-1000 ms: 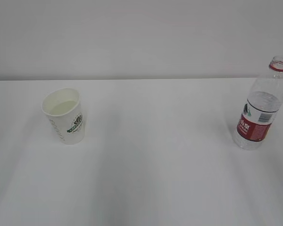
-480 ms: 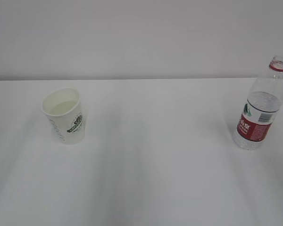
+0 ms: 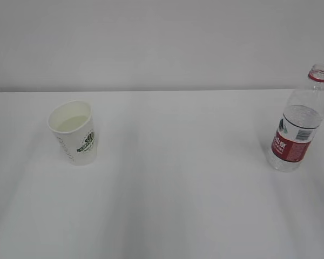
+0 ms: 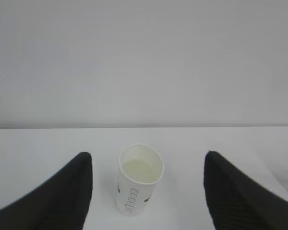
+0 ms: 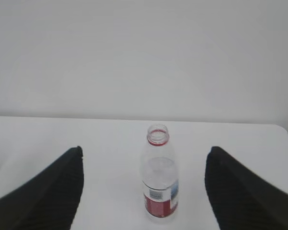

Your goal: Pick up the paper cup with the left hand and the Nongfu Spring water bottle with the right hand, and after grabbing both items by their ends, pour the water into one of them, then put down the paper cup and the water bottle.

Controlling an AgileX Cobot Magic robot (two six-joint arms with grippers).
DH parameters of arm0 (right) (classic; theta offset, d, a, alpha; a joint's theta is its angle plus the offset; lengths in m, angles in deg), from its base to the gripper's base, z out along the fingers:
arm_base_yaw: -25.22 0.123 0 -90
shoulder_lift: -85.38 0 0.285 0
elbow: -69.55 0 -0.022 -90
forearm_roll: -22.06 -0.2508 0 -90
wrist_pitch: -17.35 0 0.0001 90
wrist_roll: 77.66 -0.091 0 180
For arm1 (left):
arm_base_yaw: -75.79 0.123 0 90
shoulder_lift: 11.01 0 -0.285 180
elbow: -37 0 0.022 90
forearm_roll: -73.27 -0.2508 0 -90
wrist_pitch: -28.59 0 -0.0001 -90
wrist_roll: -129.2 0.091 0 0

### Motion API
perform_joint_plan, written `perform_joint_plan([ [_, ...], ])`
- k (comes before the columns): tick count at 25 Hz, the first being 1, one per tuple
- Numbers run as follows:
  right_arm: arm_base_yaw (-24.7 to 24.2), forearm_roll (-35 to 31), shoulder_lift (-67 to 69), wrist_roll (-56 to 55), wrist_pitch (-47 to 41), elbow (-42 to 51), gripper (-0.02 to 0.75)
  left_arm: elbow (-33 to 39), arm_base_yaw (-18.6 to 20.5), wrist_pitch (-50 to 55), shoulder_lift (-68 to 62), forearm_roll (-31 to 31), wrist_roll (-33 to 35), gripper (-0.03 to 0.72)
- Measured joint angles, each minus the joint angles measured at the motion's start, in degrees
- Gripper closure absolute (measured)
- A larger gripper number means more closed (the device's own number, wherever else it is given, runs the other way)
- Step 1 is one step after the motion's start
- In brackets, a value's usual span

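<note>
On table: paper cup [image 3: 74,133] w/ water [image 4: 140,171], bottle [image 3: 298,125] part-full; both grippers released.

The bottle [image 3: 298,121] carries a red-and-white label [image 3: 290,143] with white characters, too small to read. The cup [image 3: 74,132] bears a dark green logo [image 3: 87,142] and a column of small print, also illegible.

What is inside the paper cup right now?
The paper cup is more than half full of clear water, seen through its open top in the left wrist and exterior views. The cup's bottom under the water cannot be made out.
</note>
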Motion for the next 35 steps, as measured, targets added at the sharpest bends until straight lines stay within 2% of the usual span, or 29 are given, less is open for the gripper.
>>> perform_joint_plan([
  [7, 0.0, 9.8, -3.7, -4.07, -9.29, 0.0, 0.145, -5.94, 0.0, 12.32, 0.0, 0.54, 0.73, 0.162],
  [13, 0.0, 13.57, -6.31, -4.77, -16.11, 0.0, 0.145, -9.56, 0.0, 22.25, 0.09, 0.43, 3.46, 0.166],
  [17, 0.0, 15.81, -8.85, -4.87, -23.62, -0.28, 0.146, -11.23, 0.0, 26.06, 0.09, 0.32, 3.59, 0.171],
  [27, 0.0, 17.35, -21.3, -5.0, -34.71, -0.55, 0.148, -14.81, 0.0, 44.08, 1.39, 2.24, 5.17, 0.193],
  [35, 0.0, 17.34, -26.76, -5.0, -37.51, -0.68, 0.148, -14.84, 0.0, 49.23, 8.99, 5.03, 7.93, 0.194],
])
